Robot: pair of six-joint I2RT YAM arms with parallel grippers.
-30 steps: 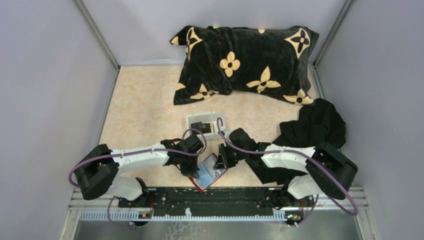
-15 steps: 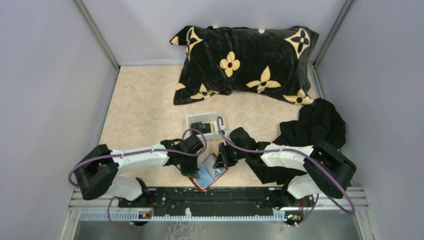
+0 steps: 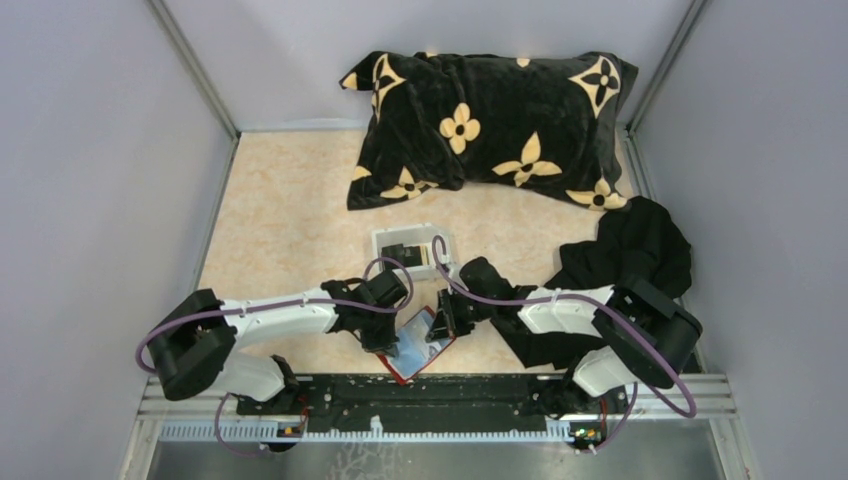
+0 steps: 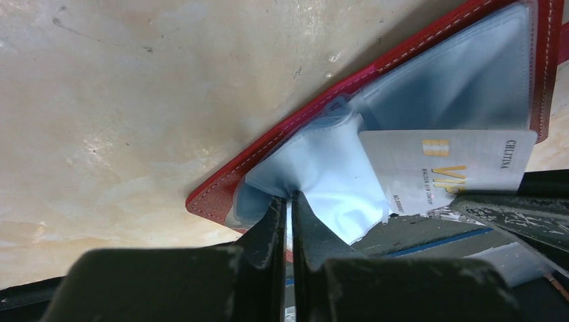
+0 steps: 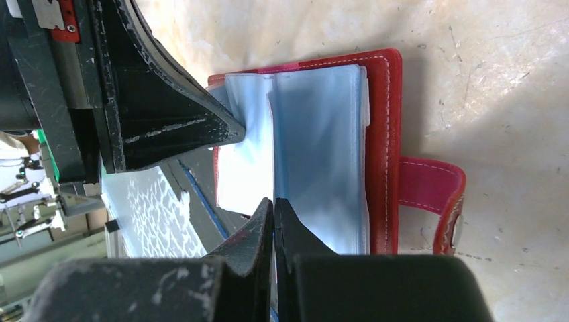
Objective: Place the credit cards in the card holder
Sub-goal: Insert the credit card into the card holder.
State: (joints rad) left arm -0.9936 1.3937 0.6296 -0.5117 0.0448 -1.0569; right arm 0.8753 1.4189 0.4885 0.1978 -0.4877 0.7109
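The red folding card holder (image 5: 382, 134) lies open at the near edge of the beige table (image 3: 280, 220), between the arms. The left gripper (image 4: 288, 201) is clamped on a clear plastic pocket (image 4: 322, 174). The right gripper (image 5: 274, 204) pinches a white VIP-printed credit card (image 4: 443, 168), apparently only partly inserted. Further cards, a black one (image 3: 405, 255) among them, lie in the small white tray (image 3: 378, 240) just beyond.

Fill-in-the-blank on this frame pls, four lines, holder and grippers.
The card holder lies open; its cover is ___.
The left gripper pinches a clear ___ of the holder.
The right gripper grips a ___ card at the holder's pockets.
The black cloth lies on the ___ side of the table.
Missing words: red; pocket; white; right.
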